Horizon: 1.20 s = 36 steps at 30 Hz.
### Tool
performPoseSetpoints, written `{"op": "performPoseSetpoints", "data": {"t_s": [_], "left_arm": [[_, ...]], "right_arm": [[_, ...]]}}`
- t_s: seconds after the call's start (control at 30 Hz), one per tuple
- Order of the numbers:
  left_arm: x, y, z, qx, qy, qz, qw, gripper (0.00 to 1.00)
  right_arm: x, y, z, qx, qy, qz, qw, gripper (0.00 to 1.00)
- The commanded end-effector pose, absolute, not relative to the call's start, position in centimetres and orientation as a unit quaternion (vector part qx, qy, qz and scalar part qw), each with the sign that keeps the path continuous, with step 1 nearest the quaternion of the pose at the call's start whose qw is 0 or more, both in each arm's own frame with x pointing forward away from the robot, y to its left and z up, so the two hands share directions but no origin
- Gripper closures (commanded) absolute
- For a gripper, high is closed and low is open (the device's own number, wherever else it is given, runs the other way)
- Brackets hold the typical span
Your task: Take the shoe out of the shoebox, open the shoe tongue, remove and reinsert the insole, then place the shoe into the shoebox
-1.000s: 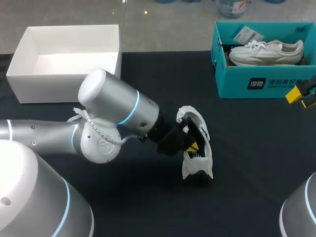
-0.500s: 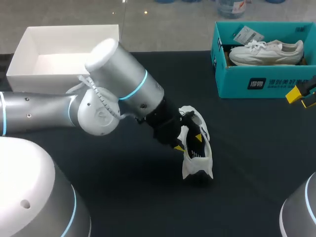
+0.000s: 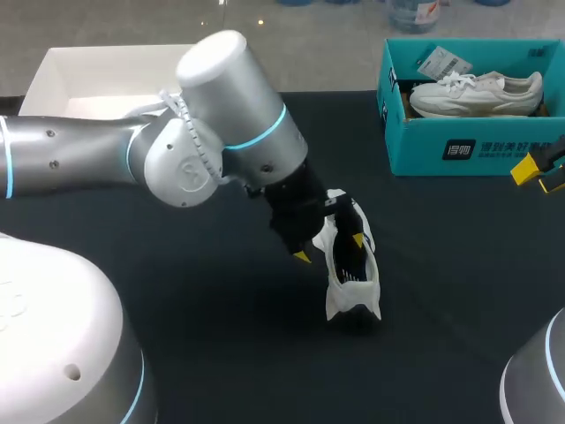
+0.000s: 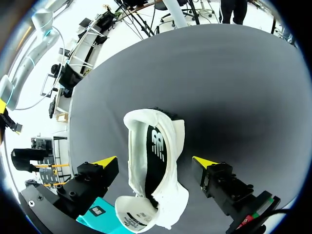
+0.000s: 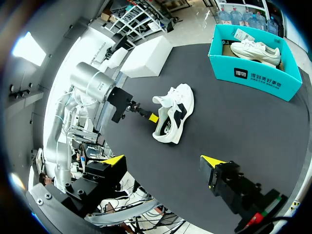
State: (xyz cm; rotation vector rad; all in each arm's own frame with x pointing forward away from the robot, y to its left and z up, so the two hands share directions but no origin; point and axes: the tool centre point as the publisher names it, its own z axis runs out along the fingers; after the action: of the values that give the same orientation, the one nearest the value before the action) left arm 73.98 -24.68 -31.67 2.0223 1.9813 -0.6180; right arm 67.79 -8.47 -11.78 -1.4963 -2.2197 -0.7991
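Left arm swung upward, wrist rolled | left claw (image 3: 330, 248) wide, yellow tips either side of white sneaker (image 3: 353, 287), not gripping | sneaker lies mid-bench (image 3: 221, 353), well apart from teal shoebox (image 3: 424, 150) | right claw (image 5: 163, 161) wide, empty

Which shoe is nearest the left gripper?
The white-and-black shoe on the black table, between the left gripper's fingers; the other shoe sits in the teal shoebox.

shoe (image 3: 351, 265) on table (image 3: 229, 353) centre | shoebox (image 3: 424, 146) behind-right | white box (image 3: 97, 79) behind-left | left hand (image 3: 330, 248) seemingly astride shoe
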Motion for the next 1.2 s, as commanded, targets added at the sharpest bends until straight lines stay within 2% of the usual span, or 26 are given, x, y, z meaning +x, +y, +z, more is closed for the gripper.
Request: {"op": "performPoseSetpoints", "data": {"t_s": [0.03,0.07,0.1,0.13,0.7,1.2], "left_arm": [[73.9,-24.9,-31.7,0.693,0.679,-0.208,0.12,0.0],[73.9,-24.9,-31.7,0.693,0.679,-0.208,0.12,0.07],[73.9,-24.9,-31.7,0.693,0.679,-0.208,0.12,0.71],[74.0,-24.8,-31.5,0.694,0.678,-0.214,0.116,1.0],[72.9,-25.7,-32.2,0.705,0.675,-0.178,0.126,1.0],[72.7,-28.1,-36.2,0.717,0.673,-0.124,0.131,1.0]], "right_arm": [[67.9,-8.4,-11.8,-0.528,-0.783,-0.28,0.174,0.0],[67.9,-8.4,-11.8,-0.528,-0.783,-0.28,0.174,0.0],[67.9,-8.4,-11.8,-0.528,-0.783,-0.28,0.174,0.0],[67.9,-8.4,-11.8,-0.528,-0.783,-0.28,0.174,0.0],[67.9,-8.4,-11.8,-0.528,-0.783,-0.28,0.174,0.0],[67.9,-8.4,-11.8,-0.528,-0.783,-0.28,0.174,0.0]]}}
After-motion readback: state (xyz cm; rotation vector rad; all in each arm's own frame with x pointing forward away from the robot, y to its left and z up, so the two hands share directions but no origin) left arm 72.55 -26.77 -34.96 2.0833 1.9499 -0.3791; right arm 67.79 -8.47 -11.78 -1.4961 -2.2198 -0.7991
